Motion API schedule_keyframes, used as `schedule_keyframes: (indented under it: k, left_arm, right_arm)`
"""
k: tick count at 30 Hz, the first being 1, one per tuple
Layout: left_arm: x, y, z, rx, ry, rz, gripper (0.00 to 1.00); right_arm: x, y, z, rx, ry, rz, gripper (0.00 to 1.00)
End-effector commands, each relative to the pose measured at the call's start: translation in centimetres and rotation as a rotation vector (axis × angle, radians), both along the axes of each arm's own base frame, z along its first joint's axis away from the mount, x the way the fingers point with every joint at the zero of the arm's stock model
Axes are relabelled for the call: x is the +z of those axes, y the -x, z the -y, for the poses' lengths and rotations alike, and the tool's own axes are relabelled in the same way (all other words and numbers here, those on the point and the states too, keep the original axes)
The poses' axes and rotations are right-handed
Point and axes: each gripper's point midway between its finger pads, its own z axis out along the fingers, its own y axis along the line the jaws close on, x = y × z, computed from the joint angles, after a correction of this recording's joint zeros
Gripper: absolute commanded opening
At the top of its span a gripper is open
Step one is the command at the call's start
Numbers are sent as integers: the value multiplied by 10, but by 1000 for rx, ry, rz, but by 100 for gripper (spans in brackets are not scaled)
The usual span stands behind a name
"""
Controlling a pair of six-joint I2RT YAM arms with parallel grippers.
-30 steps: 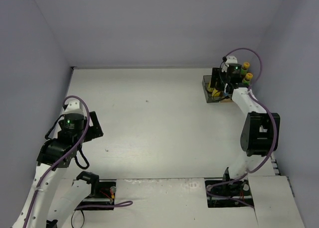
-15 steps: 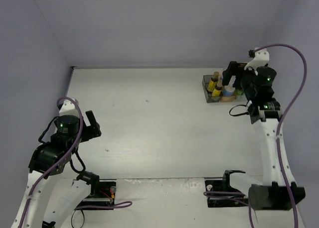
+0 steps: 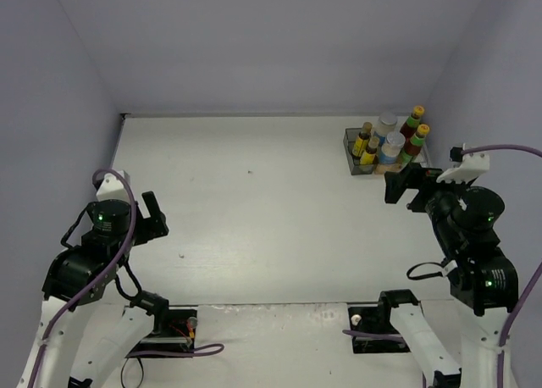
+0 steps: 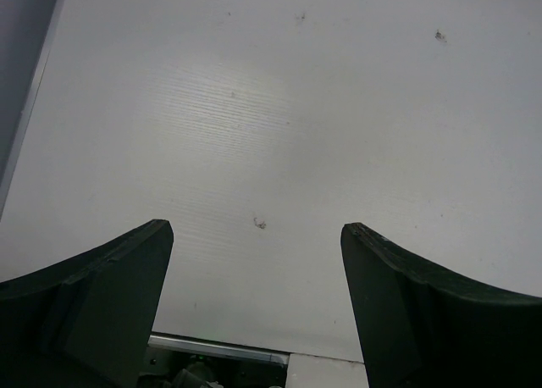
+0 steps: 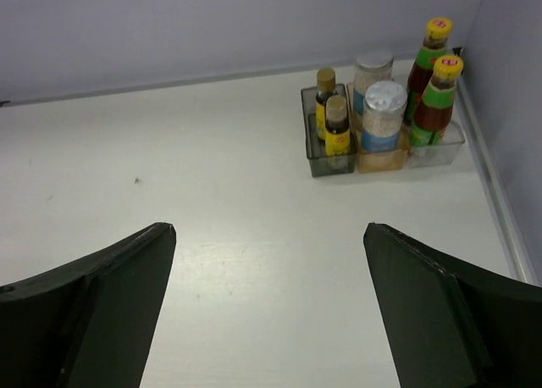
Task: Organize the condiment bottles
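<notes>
All six condiment bottles stand in the compartment tray (image 3: 353,153) at the back right. Two small brown yellow-labelled bottles (image 3: 368,142) fill its left part, two white silver-lidded jars (image 3: 391,145) the middle, and two dark yellow-capped bottles (image 3: 417,137) the right. In the right wrist view I see the brown bottles (image 5: 336,127), the jars (image 5: 383,117), the dark bottles (image 5: 439,97) and the tray (image 5: 312,155) ahead. My right gripper (image 3: 401,187) (image 5: 269,227) is open and empty, well short of the tray. My left gripper (image 3: 152,212) (image 4: 257,224) is open and empty over bare table at the left.
Grey walls close the table at the back, left and right; the tray sits near the right wall (image 3: 474,91). The arm bases and cables (image 3: 169,329) lie at the near edge. A small dark speck (image 4: 258,224) marks the table under the left gripper.
My right arm has drawn back from over the tray toward the near edge, so all six bottles now show. My left arm has shifted slightly higher.
</notes>
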Motion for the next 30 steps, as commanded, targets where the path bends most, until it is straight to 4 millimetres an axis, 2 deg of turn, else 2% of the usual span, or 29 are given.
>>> schedule_keyframes:
  k: [1, 6, 11, 17, 25, 30]
  left_arm:
    - [15, 1, -6, 11, -24, 40, 81]
    - [4, 9, -6, -3, -19, 14, 81]
    - [3, 18, -13, 35, -15, 13, 81]
    - [11, 27, -18, 52, -16, 17, 81]
    - [13, 34, -16, 62, 23, -8, 81]
    - [14, 35, -16, 65, 21, -12, 81]
  right_arm:
    - [-5, 14, 0, -17, -30, -21, 100]
    - [1, 39, 2, -17, -22, -11, 100]
    - [0, 58, 1, 4, -30, -7, 100]
    - [9, 72, 0, 17, -56, 46, 100]
    - [3, 89, -7, 70, -61, -5, 100]
    - [5, 99, -1, 50, -63, 19, 100]
